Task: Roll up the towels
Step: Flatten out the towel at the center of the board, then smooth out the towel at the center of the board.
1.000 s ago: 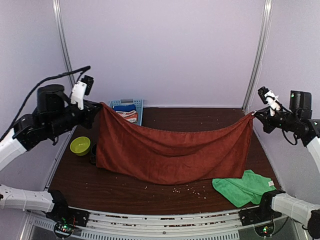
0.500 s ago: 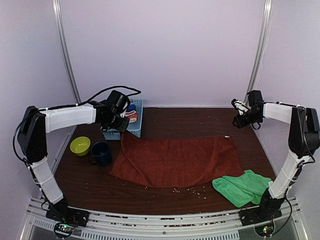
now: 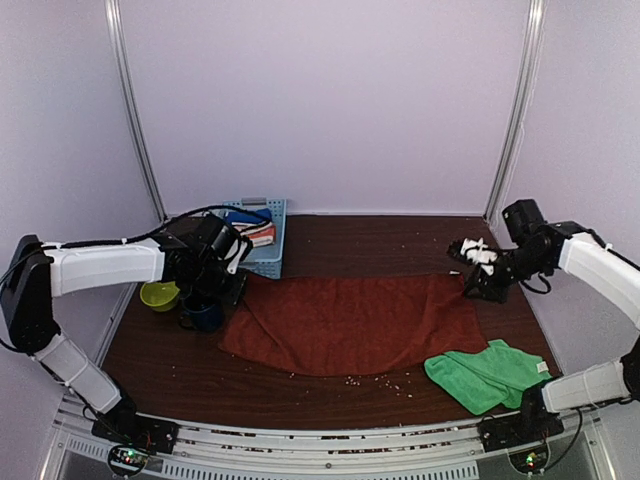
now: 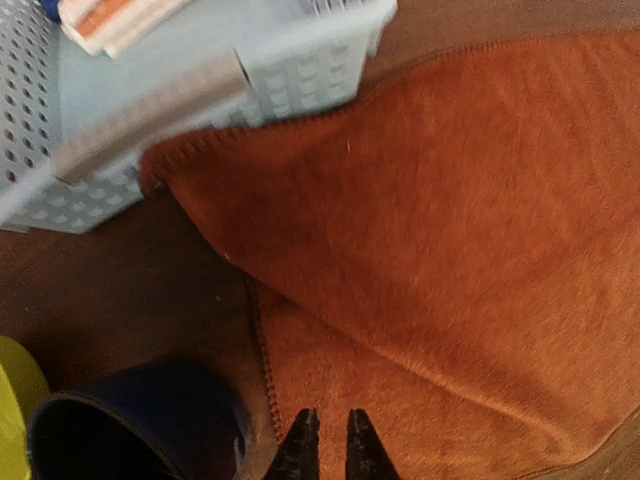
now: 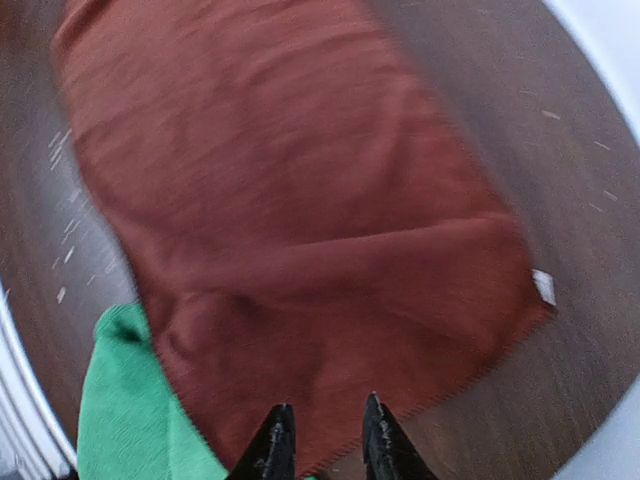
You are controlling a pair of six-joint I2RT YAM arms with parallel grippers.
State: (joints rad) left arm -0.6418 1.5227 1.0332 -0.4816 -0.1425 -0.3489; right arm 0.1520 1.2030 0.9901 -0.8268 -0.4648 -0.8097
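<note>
Arms: both have swung lower than a moment ago, closing on the rust towel [image 3: 350, 325] spread on the table.
Left gripper [image 4: 327, 428]: fingers barely parted, empty, over the towel's edge; mug [image 4: 120, 430] just to its left, basket [image 4: 200, 100] ahead, touching a towel corner.
Right gripper [image 5: 326, 410]: slightly open, empty, above the towel's hem.
Right wrist view: white tag [image 5: 543, 287] at a corner, off to the gripper's right.
Green towel [image 5: 120, 400]: on the near side of the right gripper, against the rust one.

Pale lilac walls [image 3: 330, 100] with metal corner posts [image 3: 135, 110] enclose a dark wooden table [image 3: 380, 235].
</note>
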